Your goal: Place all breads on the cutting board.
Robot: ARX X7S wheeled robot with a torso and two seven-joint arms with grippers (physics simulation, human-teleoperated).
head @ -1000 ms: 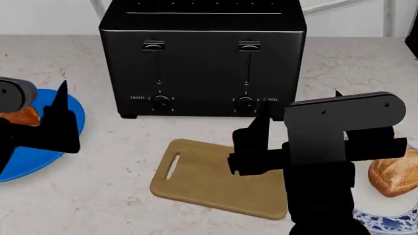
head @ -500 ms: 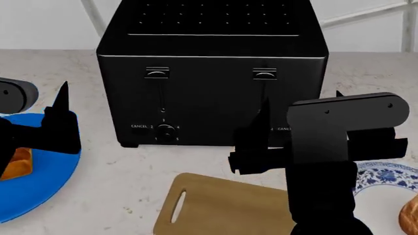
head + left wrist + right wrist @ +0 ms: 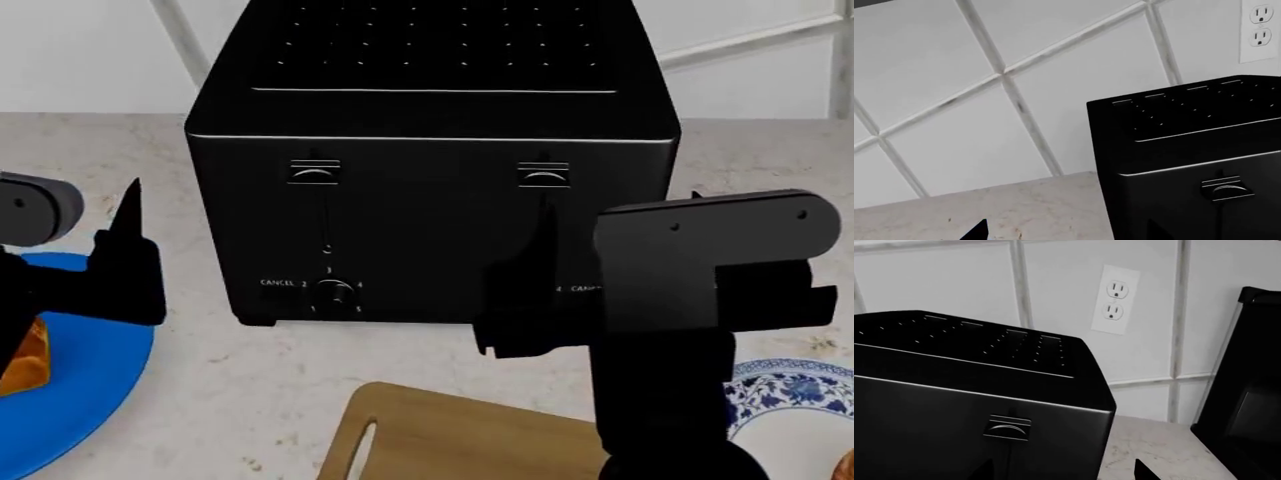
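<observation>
Fingers: left gripper (image 3: 114, 265) and right gripper (image 3: 534, 300) both empty, spread unclear; risk, clipping toaster (image 3: 427, 150) while reaching plated bread (image 3: 24, 360).

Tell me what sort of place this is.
Most likely a kitchen counter: a black boxy toaster on a speckled marble-look countertop, a white tiled wall with a white power outlet.

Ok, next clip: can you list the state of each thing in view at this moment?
toaster: upright on the counter, both levers up.
cutting board: flat in front of the toaster, nothing seen on its visible part.
bread: on the blue plate, mostly hidden by the left arm.
patterned plate: on the counter, partly hidden.
left end effector: holding nothing visible.
right end effector: holding nothing visible.
</observation>
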